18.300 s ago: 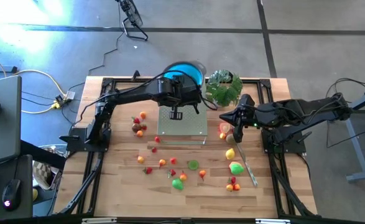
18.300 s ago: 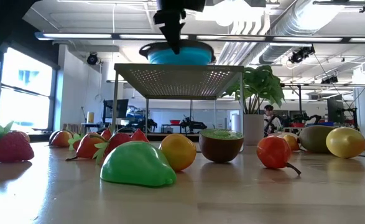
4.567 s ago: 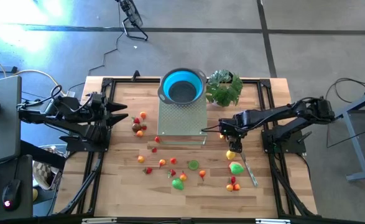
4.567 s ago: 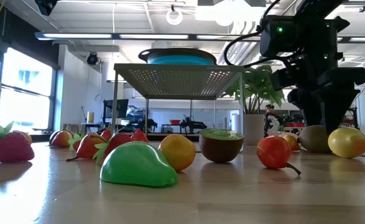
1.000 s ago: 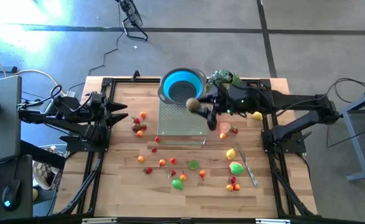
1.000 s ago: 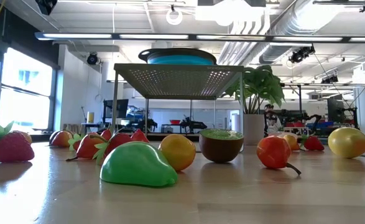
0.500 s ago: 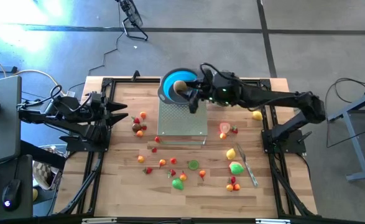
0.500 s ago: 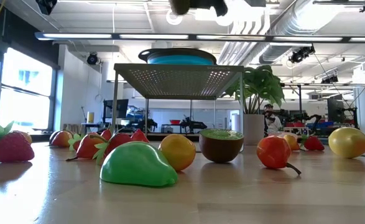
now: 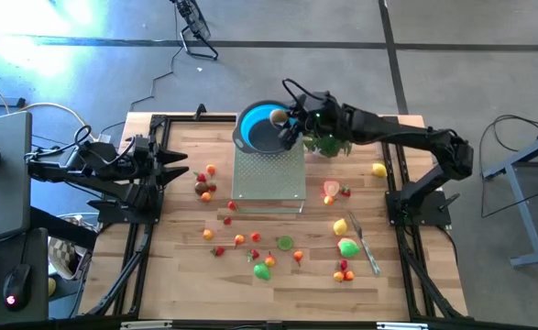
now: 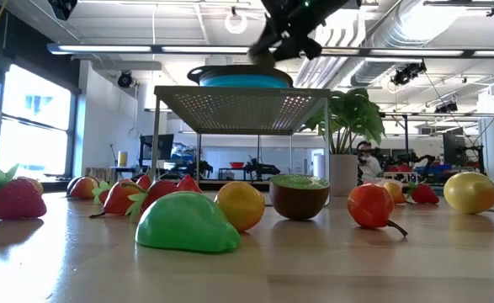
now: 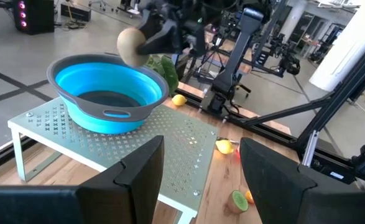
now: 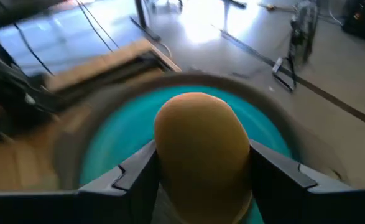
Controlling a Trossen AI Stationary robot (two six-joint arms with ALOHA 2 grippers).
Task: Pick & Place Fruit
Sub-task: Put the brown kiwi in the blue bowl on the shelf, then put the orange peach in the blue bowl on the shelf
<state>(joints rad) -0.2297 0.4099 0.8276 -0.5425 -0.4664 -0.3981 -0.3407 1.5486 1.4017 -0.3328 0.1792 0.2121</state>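
Presently, the wooden counter is being occupied by a perforated rack, on whose far end a blue bowl is being carried. Above the bowl, a brown fruit is being held, clenched between the fingers of the right end effector. The left end effector is being kept parted and empty near the counter's left edge. The remaining fruits are being left scattered over the counter around the rack.
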